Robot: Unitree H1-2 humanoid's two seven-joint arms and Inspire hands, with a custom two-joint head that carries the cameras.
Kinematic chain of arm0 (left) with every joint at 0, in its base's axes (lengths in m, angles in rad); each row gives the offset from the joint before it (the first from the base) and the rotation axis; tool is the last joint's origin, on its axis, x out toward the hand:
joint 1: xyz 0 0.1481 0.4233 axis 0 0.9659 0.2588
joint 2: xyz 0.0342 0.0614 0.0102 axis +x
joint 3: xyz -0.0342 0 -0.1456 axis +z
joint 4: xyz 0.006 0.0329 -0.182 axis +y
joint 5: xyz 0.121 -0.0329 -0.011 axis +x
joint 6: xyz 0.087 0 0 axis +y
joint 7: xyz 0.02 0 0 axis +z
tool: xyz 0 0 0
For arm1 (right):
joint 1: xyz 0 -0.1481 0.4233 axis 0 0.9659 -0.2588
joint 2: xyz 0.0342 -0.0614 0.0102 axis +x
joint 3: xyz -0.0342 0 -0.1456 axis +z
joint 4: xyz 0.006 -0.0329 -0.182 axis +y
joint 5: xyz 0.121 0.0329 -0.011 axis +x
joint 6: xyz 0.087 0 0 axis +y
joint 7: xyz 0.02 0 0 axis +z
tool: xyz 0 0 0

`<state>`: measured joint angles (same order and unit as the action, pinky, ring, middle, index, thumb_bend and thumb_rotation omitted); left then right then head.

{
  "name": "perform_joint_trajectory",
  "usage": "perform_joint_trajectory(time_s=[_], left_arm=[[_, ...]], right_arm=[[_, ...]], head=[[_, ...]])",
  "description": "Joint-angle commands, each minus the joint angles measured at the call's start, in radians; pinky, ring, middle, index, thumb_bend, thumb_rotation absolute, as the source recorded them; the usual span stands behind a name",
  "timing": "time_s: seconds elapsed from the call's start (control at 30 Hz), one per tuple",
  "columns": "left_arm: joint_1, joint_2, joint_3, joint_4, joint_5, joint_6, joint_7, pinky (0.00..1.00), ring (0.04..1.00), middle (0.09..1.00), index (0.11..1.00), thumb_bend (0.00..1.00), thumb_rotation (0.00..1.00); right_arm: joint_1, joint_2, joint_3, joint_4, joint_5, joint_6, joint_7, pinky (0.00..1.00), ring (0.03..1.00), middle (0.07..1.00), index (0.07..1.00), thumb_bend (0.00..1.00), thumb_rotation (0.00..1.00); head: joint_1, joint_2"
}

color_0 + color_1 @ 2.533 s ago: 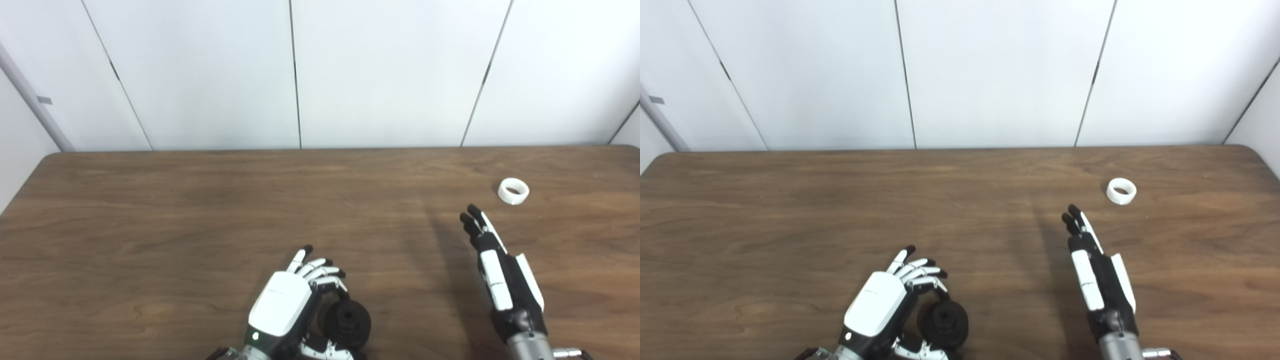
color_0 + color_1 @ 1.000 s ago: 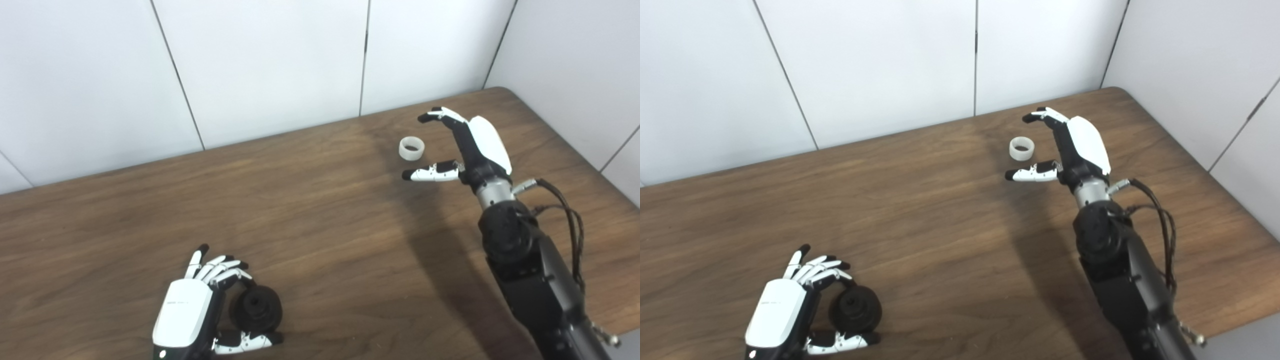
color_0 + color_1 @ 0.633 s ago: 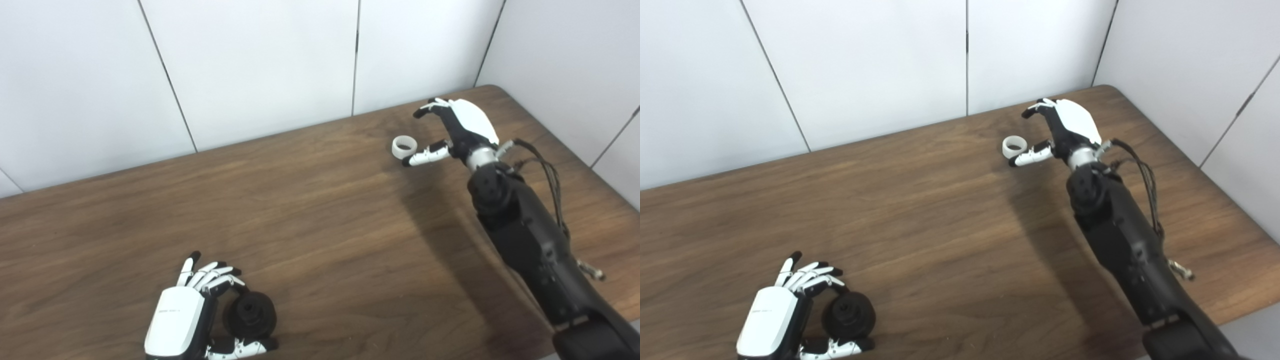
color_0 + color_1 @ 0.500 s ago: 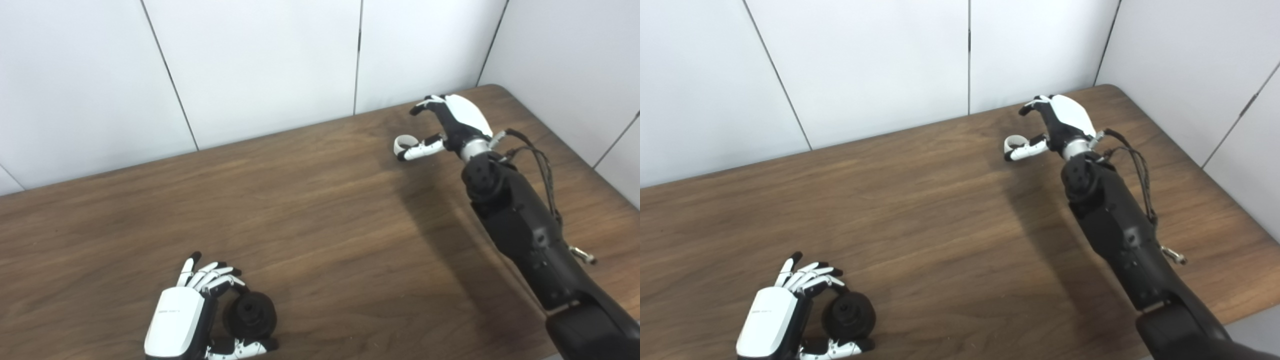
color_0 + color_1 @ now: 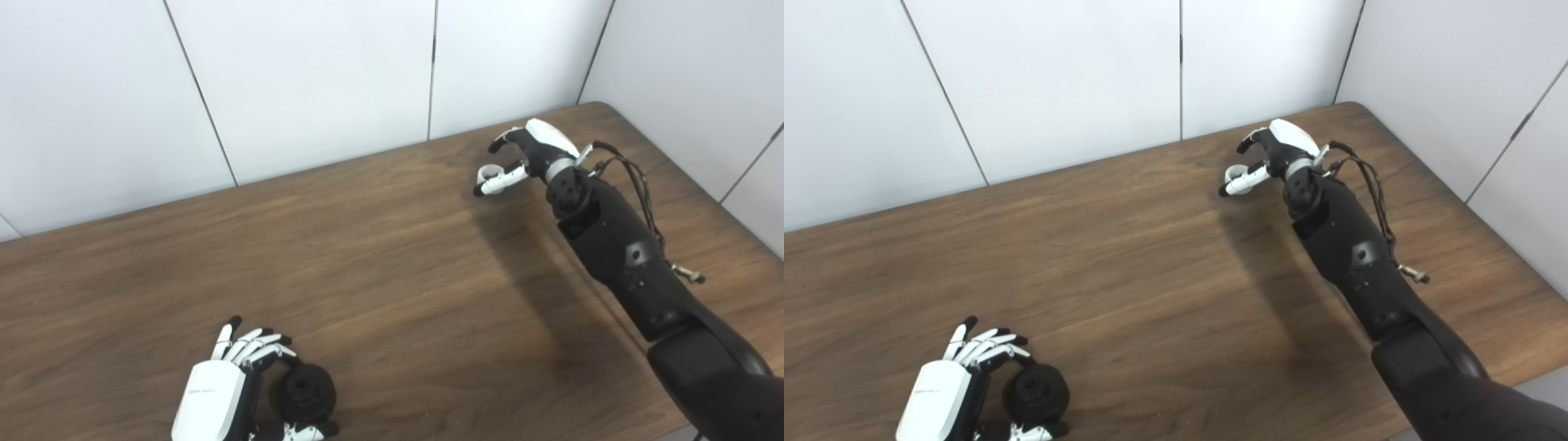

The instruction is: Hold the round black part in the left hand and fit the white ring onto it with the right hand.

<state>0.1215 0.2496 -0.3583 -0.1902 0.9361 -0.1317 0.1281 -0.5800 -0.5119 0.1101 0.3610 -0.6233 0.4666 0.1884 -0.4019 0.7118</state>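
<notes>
My left hand cups the stepped black part; my right hand curls around the short white ring.

The camera has swung to the right, so the far right corner of the worktop now shows at the upper right of the frame. The right hand has reached from the lower right up to the white ring in the upper right. Its fingers, held straight earlier, have curled over the ring, the thumb crossing in front of it.
</notes>
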Motion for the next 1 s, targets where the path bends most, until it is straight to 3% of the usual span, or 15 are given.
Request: perform_joint_trajectory(time_s=[0.0,0.2,0.4,0.97], left_arm=[[0.018,0.005,-0.003,-0.010,0.013,-0.003,-0.006,0.99,0.825,0.738,0.485,0.52,0.05],[0.023,0.002,-0.004,-0.016,0.011,0.000,-0.012,1.00,0.827,0.739,0.485,0.52,0.05],[0.023,-0.002,0.001,-0.021,0.014,0.005,-0.017,0.99,0.827,0.741,0.485,0.52,0.05],[0.022,-0.010,0.012,-0.032,0.008,0.008,-0.027,1.00,0.831,0.741,0.485,0.52,0.05]], right_arm=[[-0.063,-0.026,-0.006,-0.008,-0.017,0.003,-0.014,0.96,0.989,0.927,0.701,0.89,0.29],[-0.053,-0.018,-0.019,-0.016,-0.035,0.003,-0.007,0.96,0.992,0.925,0.692,0.86,0.27],[-0.043,-0.015,-0.032,-0.012,-0.048,0.003,-0.008,0.90,0.989,0.915,0.687,0.88,0.27],[-0.037,-0.017,-0.032,-0.002,-0.092,0.003,0.016,0.93,0.994,0.907,0.686,0.87,0.24]], head=[[0.000,0.001],[0.002,0.004],[0.003,0.006],[0.005,0.004]])
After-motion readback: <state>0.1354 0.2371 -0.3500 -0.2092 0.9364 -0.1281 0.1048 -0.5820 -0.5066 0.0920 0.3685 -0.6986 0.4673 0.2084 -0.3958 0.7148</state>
